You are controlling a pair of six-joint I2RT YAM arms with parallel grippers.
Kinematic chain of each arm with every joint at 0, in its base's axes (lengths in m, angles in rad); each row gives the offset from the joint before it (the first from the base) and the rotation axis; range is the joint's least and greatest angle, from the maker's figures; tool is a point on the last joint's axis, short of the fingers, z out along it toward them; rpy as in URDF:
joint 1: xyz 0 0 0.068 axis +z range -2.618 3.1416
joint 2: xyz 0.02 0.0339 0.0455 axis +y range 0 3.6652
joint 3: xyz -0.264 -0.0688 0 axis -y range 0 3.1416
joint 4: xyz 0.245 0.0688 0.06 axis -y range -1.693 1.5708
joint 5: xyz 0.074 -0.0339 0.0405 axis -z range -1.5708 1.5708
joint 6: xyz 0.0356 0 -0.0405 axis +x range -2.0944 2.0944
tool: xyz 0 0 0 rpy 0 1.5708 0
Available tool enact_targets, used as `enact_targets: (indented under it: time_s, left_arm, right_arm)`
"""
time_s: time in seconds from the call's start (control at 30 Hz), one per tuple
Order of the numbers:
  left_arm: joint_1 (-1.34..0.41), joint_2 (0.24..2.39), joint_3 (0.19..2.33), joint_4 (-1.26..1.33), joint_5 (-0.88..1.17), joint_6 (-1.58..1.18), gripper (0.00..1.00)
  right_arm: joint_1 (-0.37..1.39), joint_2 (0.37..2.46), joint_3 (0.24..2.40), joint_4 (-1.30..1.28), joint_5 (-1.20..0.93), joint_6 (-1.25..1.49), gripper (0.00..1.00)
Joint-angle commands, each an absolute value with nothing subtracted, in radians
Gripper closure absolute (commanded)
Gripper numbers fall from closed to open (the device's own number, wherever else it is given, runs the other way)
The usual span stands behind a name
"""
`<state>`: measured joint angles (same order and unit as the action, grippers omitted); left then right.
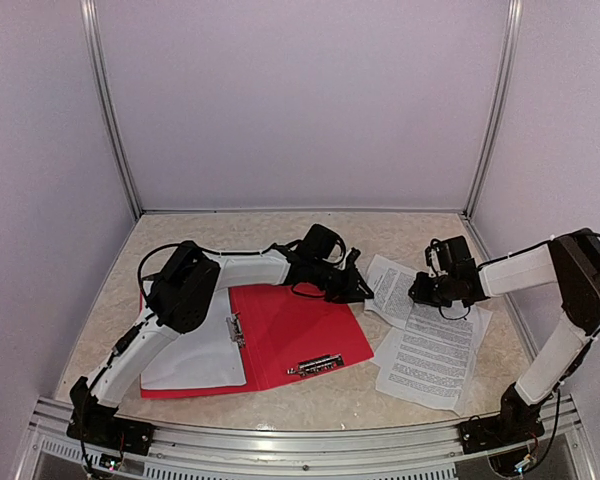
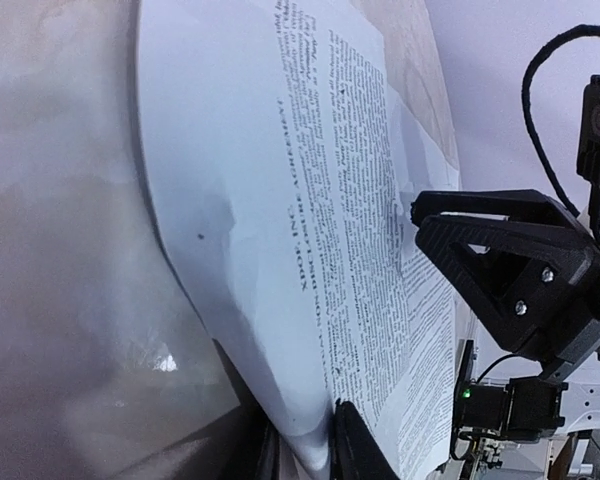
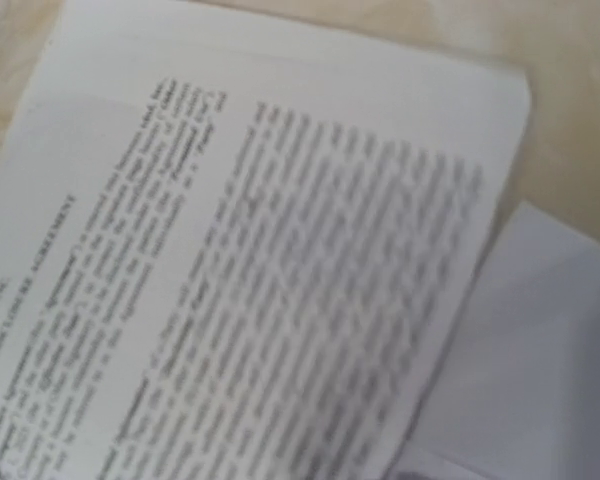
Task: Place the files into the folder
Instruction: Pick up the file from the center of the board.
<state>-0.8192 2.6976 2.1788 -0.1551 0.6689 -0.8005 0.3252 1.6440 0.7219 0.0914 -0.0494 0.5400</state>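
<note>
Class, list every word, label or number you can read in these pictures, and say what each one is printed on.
"AGREEMENT": end of the heading on the sheet in the right wrist view; the words before it are blurred.
"INC." and "AGREEMENT": heading on the sheet in the left wrist view; the other heading words are unclear.
Body text on every sheet: too small or blurred to read.
Folder: no text visible.
</note>
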Motion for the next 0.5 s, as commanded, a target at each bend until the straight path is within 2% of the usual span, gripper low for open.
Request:
enact_targets:
  time_s: [0.0, 0.47]
  left_arm:
    - [-0.821, 2.676, 2.128, -0.268, 0.619, -0.76, 0.86]
    - [-0.794, 2.495, 2.092, -0.374, 0.575, -0.601, 1.0]
  right_arm:
    - [0.334, 1.62, 0.738, 0.04, -0.021, 0.517, 0.75]
    - [0.335, 1.498, 0.81, -0.1, -0.019, 0.451, 0.7]
